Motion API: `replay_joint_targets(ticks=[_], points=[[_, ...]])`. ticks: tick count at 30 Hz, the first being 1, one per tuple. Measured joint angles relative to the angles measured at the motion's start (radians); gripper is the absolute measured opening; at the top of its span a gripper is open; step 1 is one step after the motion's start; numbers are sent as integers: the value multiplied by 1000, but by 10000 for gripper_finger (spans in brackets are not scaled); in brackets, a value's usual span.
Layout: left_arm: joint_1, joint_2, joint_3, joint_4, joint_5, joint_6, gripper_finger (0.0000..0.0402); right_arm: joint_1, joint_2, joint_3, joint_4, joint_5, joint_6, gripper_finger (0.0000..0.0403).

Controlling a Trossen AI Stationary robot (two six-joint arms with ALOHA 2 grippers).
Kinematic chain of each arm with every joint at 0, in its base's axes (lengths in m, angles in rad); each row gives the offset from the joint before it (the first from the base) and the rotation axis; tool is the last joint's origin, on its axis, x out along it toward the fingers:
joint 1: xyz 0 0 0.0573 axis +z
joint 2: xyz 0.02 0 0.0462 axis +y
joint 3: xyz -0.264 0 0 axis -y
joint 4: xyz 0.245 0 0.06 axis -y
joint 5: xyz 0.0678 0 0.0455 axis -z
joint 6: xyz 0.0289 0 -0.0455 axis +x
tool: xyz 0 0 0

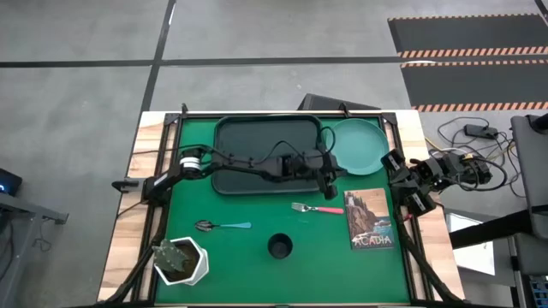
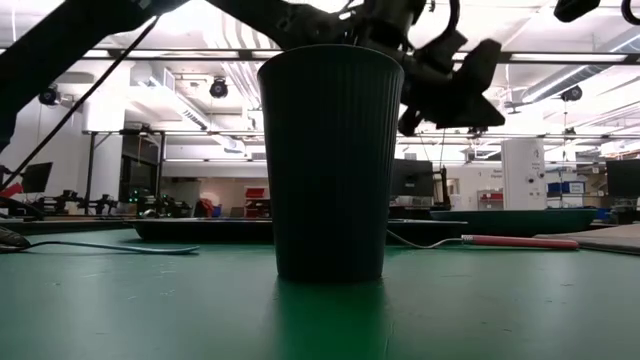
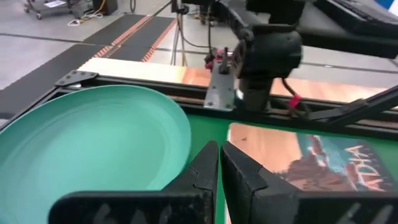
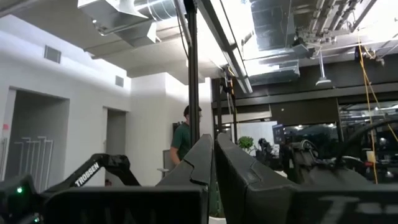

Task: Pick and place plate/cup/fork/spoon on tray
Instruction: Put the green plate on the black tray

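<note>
With nothing yet on the tray (image 1: pixel 257 137), the left gripper (image 1: pixel 327 181), fingers pressed together and empty, is seen at frame centre, the plate (image 1: pixel 360 145) just to its upper right and the fork (image 1: pixel 317 208) just below, handle pointing right.

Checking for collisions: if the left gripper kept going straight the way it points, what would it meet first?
Probably the right arm, ahead of the shut left gripper.
</note>
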Motion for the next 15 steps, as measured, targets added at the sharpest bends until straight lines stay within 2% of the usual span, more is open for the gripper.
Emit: replay_joint_targets(ticks=[5, 15], points=[[20, 21, 6, 100, 2, -3, 1, 0, 0, 0, -1, 9, -2, 9], [43, 105, 148, 60, 31, 25, 0, 0, 0, 0, 2, 11, -13, 9]])
